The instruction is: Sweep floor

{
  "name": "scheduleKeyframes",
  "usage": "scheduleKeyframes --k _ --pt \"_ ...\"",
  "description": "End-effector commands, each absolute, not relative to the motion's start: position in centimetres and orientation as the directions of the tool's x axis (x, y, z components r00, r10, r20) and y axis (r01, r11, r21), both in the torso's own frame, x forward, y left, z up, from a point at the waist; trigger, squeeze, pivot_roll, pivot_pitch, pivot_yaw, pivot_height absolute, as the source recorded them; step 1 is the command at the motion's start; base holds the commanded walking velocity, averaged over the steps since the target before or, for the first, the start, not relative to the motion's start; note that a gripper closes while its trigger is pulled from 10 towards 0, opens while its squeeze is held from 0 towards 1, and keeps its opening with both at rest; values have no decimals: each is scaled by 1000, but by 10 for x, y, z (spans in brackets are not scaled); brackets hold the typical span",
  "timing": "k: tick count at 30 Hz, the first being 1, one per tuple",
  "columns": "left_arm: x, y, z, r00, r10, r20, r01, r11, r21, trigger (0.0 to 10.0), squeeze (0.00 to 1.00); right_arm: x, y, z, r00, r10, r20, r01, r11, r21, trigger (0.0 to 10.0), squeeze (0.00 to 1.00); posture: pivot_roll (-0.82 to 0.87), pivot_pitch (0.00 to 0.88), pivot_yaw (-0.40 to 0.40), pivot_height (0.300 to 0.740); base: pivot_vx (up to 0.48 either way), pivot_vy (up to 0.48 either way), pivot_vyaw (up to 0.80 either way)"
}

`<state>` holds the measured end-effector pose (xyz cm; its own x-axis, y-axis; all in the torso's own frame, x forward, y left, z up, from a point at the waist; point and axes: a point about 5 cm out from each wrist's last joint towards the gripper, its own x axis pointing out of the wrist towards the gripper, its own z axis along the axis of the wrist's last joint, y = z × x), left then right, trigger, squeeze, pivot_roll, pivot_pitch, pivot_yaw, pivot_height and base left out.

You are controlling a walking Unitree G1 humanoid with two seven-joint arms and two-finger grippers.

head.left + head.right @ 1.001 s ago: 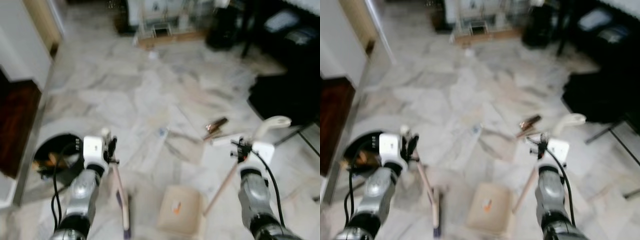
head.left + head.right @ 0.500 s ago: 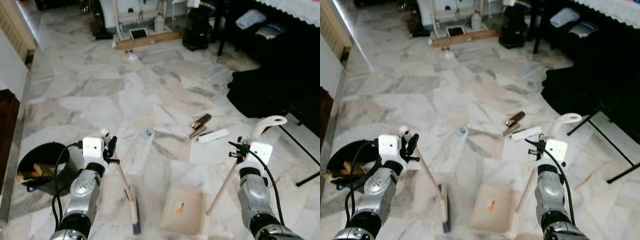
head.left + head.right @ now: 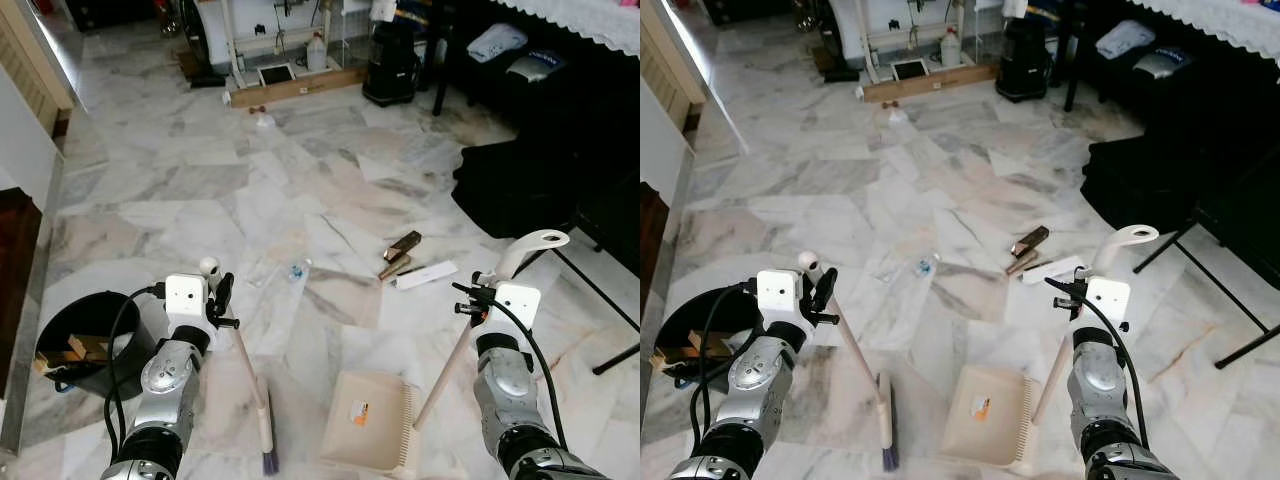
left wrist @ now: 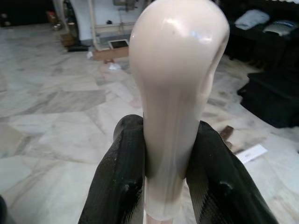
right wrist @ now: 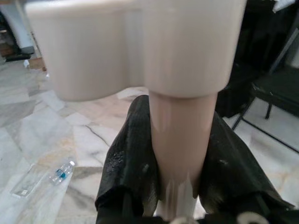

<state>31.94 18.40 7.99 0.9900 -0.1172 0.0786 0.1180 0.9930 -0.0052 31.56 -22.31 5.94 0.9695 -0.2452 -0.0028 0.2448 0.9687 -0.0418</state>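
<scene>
Two tools ready in the eye views, broom (image 3: pixel 252 385) and dustpan (image 3: pixel 368 434) low on the floor just short of the litter (image 3: pixel 405 255); in the wrist views, left gripper (image 4: pixel 169 186) clamped on the broom's handle, right gripper (image 5: pixel 174 186) clamped on the dustpan's: best to keep the pan flat, draw debris in.

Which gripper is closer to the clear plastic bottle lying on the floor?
Left. The left gripper, clamped on the broom handle, sits just left of the plastic bottle; the right gripper, holding the dustpan handle, is farther right.

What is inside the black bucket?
Inside the black bucket lie some wooden pieces and scraps; the bucket's near wall hides whatever lies at the bottom.
</scene>
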Motion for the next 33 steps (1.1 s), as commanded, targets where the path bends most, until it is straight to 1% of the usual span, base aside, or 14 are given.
scheduleKeyframes --k 1,4,6,18,27,32,33 --pt "320 191 87 988 -93 122 93 996 4 10000 0 322 -216 70 975 -216 59 220 973 -65 10000 0 38 61 50 740 315 0 800" --pt "320 191 88 988 -91 125 91 996 4 10000 0 322 -215 70 974 -217 57 220 974 -52 10000 0 37 47 50 740 319 0 800" --pt "321 191 89 988 -89 129 89 996 4 10000 0 323 -217 70 972 -230 52 232 972 -34 10000 0 37 47 50 740 334 0 0" --pt "323 190 91 986 -89 138 90 996 4 10000 0 324 -216 71 973 -224 52 226 973 -46 10000 0 34 27 47 740 338 0 0" --pt "324 192 93 986 -79 146 79 997 6 10000 0 322 -218 70 972 -229 56 233 969 -79 10000 0 38 49 43 740 340 0 0" --pt "324 193 94 986 -77 149 77 997 5 10000 0 322 -217 70 972 -230 52 233 970 -69 10000 0 39 52 41 740 337 0 800" --pt "324 193 94 986 -75 150 75 997 6 10000 0 322 -217 70 971 -234 52 237 970 -57 10000 0 41 53 39 740 337 0 0"
